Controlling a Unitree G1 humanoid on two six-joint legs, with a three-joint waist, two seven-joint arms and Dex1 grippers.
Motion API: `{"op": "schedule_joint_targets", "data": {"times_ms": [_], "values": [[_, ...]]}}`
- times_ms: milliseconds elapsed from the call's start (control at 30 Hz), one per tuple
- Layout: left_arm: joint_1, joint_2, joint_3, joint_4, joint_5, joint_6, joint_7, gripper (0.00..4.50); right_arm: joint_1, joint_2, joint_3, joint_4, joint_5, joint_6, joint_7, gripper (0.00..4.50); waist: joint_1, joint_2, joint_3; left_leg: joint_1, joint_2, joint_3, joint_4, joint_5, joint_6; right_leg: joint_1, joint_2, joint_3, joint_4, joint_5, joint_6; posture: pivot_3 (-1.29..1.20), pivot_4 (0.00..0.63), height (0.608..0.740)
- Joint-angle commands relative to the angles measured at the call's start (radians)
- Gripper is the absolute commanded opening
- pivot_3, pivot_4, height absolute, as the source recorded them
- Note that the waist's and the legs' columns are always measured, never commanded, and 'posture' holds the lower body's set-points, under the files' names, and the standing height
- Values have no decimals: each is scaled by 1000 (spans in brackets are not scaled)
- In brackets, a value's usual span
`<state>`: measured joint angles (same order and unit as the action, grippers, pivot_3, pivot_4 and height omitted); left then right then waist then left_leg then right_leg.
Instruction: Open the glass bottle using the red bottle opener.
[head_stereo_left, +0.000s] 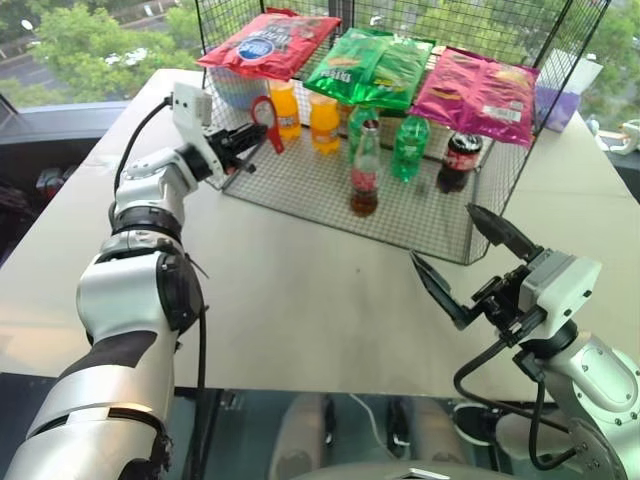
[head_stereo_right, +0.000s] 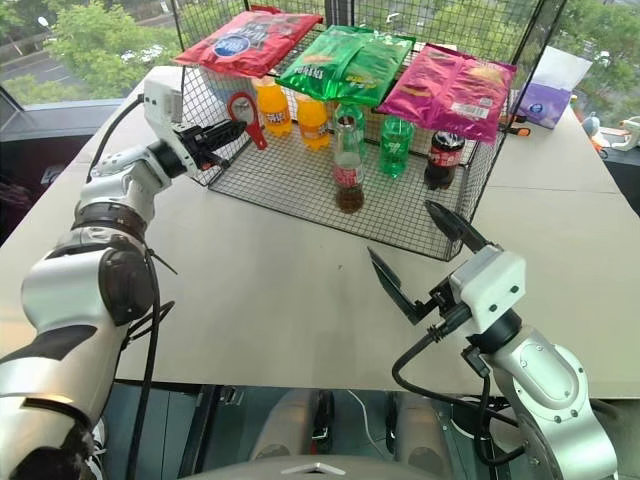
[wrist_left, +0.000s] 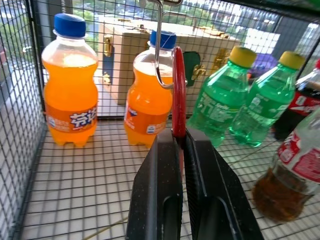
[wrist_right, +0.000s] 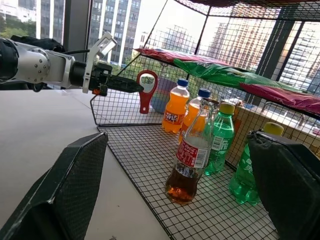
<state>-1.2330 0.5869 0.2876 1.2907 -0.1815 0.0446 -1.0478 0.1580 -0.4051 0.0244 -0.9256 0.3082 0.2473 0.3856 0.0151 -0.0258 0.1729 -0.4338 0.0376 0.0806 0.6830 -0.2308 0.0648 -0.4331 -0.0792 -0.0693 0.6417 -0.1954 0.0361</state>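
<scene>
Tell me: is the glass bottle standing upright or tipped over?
Upright. The glass bottle stands on its base on the wire rack's floor, neck pointing up, dark cola settled level in its bottom part.

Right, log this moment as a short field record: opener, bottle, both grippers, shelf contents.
red bottle opener: hanging on a wire hook, pinched at its handle by the left gripper
left gripper: shut on the opener
glass bottle: upright on the wire rack, untouched
right gripper: open, held off the rack over the table
rack top: three snack bags
</scene>
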Motion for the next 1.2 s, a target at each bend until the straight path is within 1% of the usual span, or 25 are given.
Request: {"op": "schedule_joint_targets", "data": {"times_ms": [33, 233, 333, 467, 567, 700, 800, 833, 900, 967, 1033, 1100, 1200], "values": [[-32, 14, 36, -19, -40, 9, -35, 19, 2, 4, 0, -22, -2, -23, 0, 4500, -1, 0, 0, 0, 0, 0, 0, 0, 0, 0, 0, 0, 0, 0, 0, 0, 150, 740], [-41, 12, 68, -22, -74, 39, -37, 19, -3, 5, 2, -16, -2, -23, 4, 4500, -2, 0, 0, 1, 1, 0, 0, 0, 0, 0, 0, 0, 1, 0, 0, 0, 150, 740], [-36, 12, 72, -33, -86, 73, -80, 19, -8, 4, 0, -13, -2, -15, 1, 4500, -1, 0, 0, 0, 0, 0, 0, 0, 0, 0, 0, 0, 1, 0, 0, 0, 150, 740], [1, 14, 74, -83, -136, 214, -242, 19, 1, 12, -1, -19, -29, -2, -28, 4500, -2, 0, 0, 0, 0, 0, 0, 0, 0, 0, 0, 0, 1, 0, 0, 0, 150, 740], [66, 20, 56, -181, -172, 343, -331, 19, 16, 11, 0, -19, -51, 31, -47, 4500, -3, 0, 0, 1, 1, 0, 0, 0, 0, 0, 0, 1, 1, -1, -1, 0, 150, 740], [204, 37, 64, -418, -252, 545, -334, 19, 17, -15, 16, -30, -57, 110, -46, 4500, -10, 0, 0, 1, 1, 0, 0, 0, 0, 0, 1, 1, 1, -1, -3, 0, 150, 740], [331, 54, 70, -648, -334, 720, -311, 19, 11, -32, 24, -69, -61, 244, -82, 4500, -18, 0, 0, 1, 2, 0, 0, 0, 0, 0, 0, 2, 1, -1, -3, 0, 150, 740], [372, 55, 70, -728, -365, 778, -298, 19, 5, -37, 18, -76, -50, 289, -88, 4500, -19, 0, 0, 1, 2, 0, 0, 0, 0, 0, 0, 2, 1, -2, -3, 0, 150, 740], [461, 51, 70, -901, -442, 907, -264, 19, -11, -44, 3, -78, 28, 358, -60, 4500, -17, 0, 0, 1, 2, -1, 0, 0, 0, 0, 0, 1, 2, -2, -3, 0, 150, 740], [546, 26, 66, -1068, -508, 985, -215, 19, -24, -40, -23, -63, 79, 381, -41, 4500, -16, 0, 0, 1, 1, -1, 0, 0, 0, 0, -1, 2, 1, -2, -3, 0, 150, 740], [613, -24, 57, -1218, -560, 1035, -132, 19, -24, -34, -46, -41, 134, 397, -26, 4500, -10, 0, 0, 2, 1, -1, 0, 0, 0, 0, -3, 2, 1, -2, -3, 0, 150, 740], [662, -91, 33, -1362, -632, 1105, -48, 19, -18, -28, -58, -20, 237, 448, 2, 4500, 0, 0, 0, 2, 1, -2, 0, 0, -1, 1, -3, 1, 1, -2, -3, 0, 150, 740], [690, -129, -33, -1481, -661, 1134, 18, 19, -25, -34, -81, -13, 357, 532, 2, 4500, 0, 0, 0, 2, 1, -3, 0, 0, -1, 1, -3, 1, 1, -2, -3, 0, 150, 740]]}}
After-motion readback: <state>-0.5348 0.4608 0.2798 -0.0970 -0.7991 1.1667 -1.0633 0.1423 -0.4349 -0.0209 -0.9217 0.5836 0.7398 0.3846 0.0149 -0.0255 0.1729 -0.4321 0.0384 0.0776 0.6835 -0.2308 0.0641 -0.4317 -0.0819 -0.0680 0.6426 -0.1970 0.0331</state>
